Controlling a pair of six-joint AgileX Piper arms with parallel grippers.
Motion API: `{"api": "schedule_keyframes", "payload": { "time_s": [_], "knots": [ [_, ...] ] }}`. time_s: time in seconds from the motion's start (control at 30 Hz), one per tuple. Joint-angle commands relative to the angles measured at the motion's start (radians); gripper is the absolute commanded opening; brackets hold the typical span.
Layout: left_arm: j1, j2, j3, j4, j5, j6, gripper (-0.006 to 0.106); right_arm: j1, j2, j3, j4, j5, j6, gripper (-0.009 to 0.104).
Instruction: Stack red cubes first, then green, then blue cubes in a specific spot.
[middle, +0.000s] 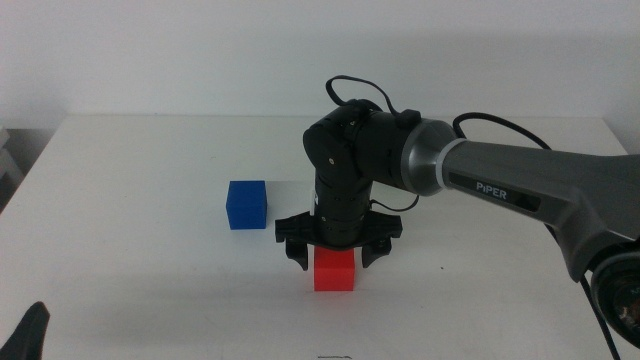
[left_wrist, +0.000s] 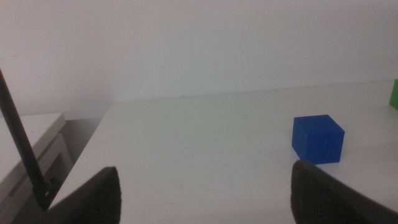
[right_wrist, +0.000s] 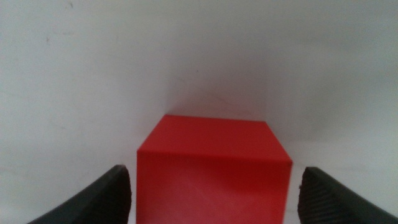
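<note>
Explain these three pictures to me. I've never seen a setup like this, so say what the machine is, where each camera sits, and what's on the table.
This is a pair of robot arms at a white table. The middle view looks down over the table. The other two come from cameras on each arm's wrist, so the dark shapes at their bottom edges are that arm's own jaws.

The grey arm from the right carries the right gripper, jaws open, on either side of the red cube without touching it; its wrist view shows the cube between the jaws. The left gripper waits at the table's near left edge, open and empty.

A blue cube sits to the left of the red one. A sliver of green shows at the left wrist view's edge.
</note>
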Motion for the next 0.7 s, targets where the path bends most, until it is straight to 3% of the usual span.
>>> {"api": "schedule_keyframes", "payload": {
  "time_s": [0.0, 0.17, 0.43, 0.67],
  "knots": [
    [-0.002, -0.016, -0.003, -0.010, -0.084, -0.005, 0.094, -0.003, -0.085, -0.029, -0.012, 0.015, -0.001, 0.094],
    [-0.002, -0.016, -0.003, -0.010, -0.084, -0.005, 0.094, -0.001, -0.150, -0.029, -0.007, 0.091, 0.014, 0.094],
    [-0.002, -0.016, -0.003, -0.010, -0.084, -0.005, 0.094, -0.009, -0.248, -0.107, -0.128, 0.156, -0.015, 0.094],
    [-0.002, -0.016, -0.003, -0.010, -0.084, -0.005, 0.094, -0.116, -0.208, -0.223, -0.173, 0.117, -0.155, 0.094]
  ]
}}
